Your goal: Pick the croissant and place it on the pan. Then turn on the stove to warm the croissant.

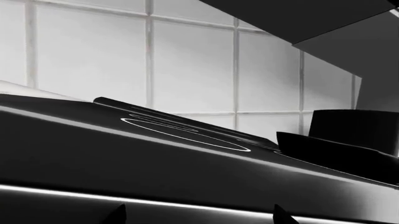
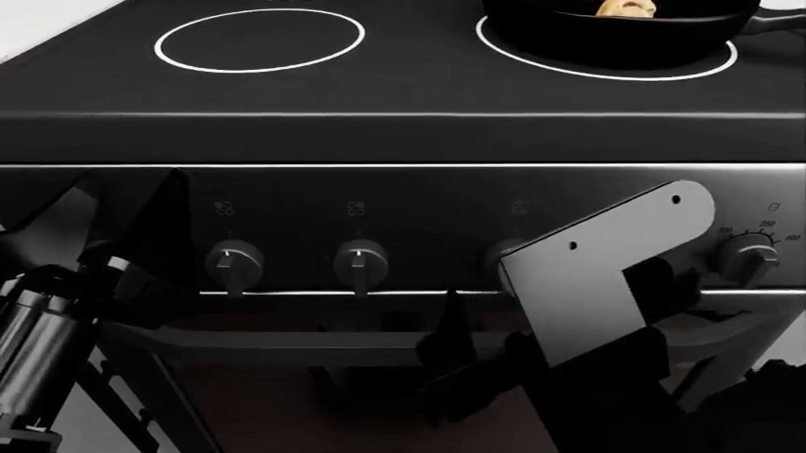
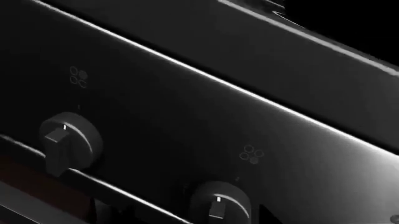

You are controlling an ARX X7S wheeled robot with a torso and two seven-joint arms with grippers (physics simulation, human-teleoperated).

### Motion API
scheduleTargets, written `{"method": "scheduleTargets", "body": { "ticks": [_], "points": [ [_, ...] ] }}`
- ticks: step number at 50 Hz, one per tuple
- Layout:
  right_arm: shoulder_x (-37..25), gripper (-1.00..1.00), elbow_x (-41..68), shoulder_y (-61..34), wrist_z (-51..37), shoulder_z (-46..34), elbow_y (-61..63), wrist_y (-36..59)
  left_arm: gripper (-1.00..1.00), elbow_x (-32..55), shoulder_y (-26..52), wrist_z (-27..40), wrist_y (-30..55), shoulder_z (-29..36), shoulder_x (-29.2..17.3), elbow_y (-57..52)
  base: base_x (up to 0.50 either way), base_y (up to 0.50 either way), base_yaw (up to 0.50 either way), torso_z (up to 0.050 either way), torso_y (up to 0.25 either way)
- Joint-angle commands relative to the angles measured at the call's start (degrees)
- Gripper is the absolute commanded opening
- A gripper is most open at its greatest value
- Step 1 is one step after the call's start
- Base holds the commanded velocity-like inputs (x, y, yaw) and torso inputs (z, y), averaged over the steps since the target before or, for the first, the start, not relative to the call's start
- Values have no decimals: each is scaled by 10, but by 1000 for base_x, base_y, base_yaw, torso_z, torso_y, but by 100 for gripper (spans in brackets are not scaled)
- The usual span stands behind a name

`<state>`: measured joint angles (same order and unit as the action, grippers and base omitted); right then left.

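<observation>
1. My right gripper point(image 2: 497, 260) is low in front of the stove point(image 2: 403, 132), close to the knob row; a grey plate on my arm hides the fingertips, but the right wrist view shows two dark tips far apart at its bottom edge, so I think the hand is wide.
2. My left gripper point(image 2: 120, 241) hangs near the left end of the knob row; it holds nothing that I can see; two dark tips show far apart at the edge of the left wrist view, so I think it is wide.
3. The croissant point(image 2: 626, 8) already sits in the pan point(image 2: 617, 42); the pan sits on the front right ring point(image 2: 605, 71), up and back from my right hand; so I think the first job is done.
4. The knob I want, I guess, is the third one point(image 2: 504, 253), half hidden behind my right hand; it is much nearer my right hand than my left; knob two point(image 2: 361, 264) is just beside it.
5. The oven bar point(image 2: 315, 342) runs across just under the knobs, so room below is tight; there is free room straight out from the panel.
</observation>
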<state>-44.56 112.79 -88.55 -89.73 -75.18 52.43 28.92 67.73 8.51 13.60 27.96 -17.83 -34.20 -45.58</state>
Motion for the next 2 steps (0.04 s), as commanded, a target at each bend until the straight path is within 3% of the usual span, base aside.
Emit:
{"method": "scheduleTargets", "body": {
  "ticks": [1, 2],
  "points": [
    [-6, 100, -13, -65, -2, -79, 18, -65, 100, 3, 0, 1, -3, -1, -2, 2, 0, 0, 0, 0, 0],
    [-6, 100, -16, -76, -2, -93, 21, -76, 100, 4, -1, 1, -3, -2, -2, 1, 0, 0, 0, 0, 0]
  ]
}}
